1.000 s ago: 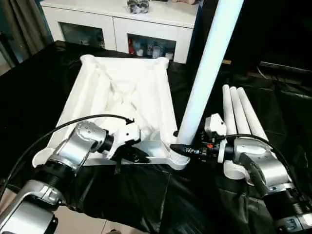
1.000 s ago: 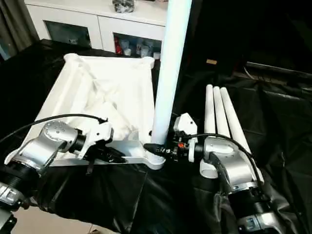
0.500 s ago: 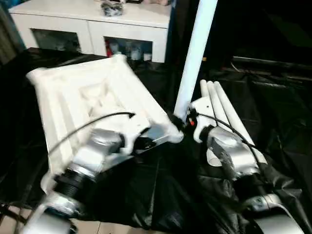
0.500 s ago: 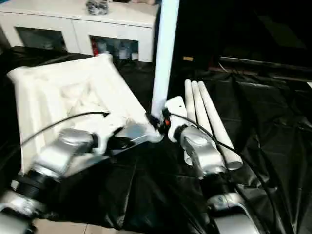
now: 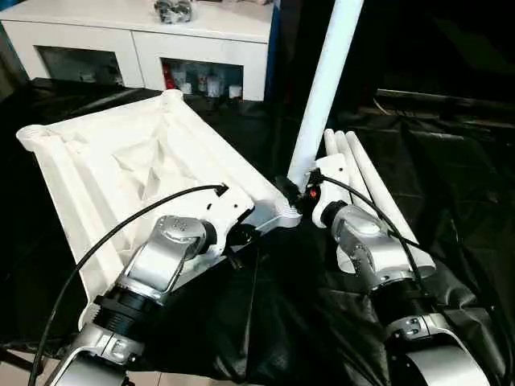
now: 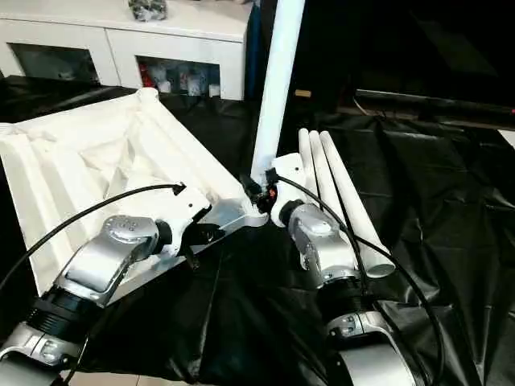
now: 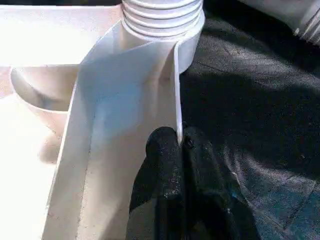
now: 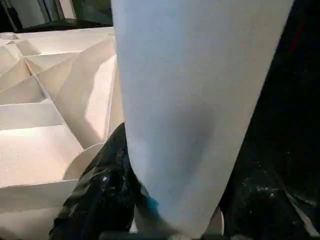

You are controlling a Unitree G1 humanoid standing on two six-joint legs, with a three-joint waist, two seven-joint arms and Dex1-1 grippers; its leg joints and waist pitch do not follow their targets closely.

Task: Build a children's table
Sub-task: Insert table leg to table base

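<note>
The white tabletop [image 5: 137,161] lies upside down on black cloth, ribbed underside up, set at an angle to me. One white leg [image 5: 323,92] stands upright in its near right corner socket [image 5: 283,215]. My right gripper [image 5: 294,190] is shut on that leg just above the socket, and a black finger [image 8: 102,192] presses its side. My left gripper [image 7: 181,142] is shut on the tabletop's thin rim wall beside that socket, seen also from the head [image 5: 240,236]. The leg's ribbed end [image 7: 161,15] sits in the socket. Three more legs [image 5: 366,189] lie side by side to the right.
A white cabinet [image 5: 201,48] with glass doors stands behind the work. Crinkled black cloth [image 5: 459,169] covers the surface all around and hangs over the near edge. My left arm's black cable [image 5: 105,241] arcs over the tabletop's near side.
The camera has shifted. The tabletop has turned, its far left corner swinging toward me, while both grippers kept their holds and the leg stayed upright in the socket.
</note>
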